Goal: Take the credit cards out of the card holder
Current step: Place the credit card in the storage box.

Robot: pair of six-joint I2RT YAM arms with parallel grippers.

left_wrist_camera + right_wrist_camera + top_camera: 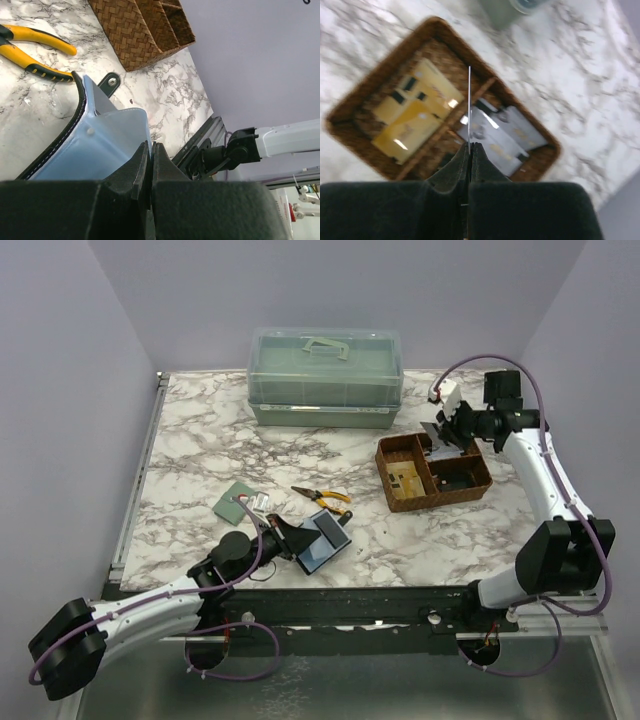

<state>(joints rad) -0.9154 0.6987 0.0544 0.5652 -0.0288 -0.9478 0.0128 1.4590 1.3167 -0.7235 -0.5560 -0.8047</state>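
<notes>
The black card holder [322,540] lies open near the table's front, its blue-grey lining up. My left gripper [290,538] is shut on its lining edge; the lining [100,145] and the snap tab [110,82] show in the left wrist view. My right gripper [447,436] is shut on a thin grey credit card [469,107], seen edge-on, above the wicker basket [480,485]. Several grey cards [505,135] lie in the basket's right compartment, yellow cards [417,112] in the left one.
Yellow-handled pliers [325,497] lie behind the card holder. A sage-green wallet [240,504] lies to their left. A green lidded box [325,377] stands at the back. The table's front rail [350,602] runs close by my left gripper.
</notes>
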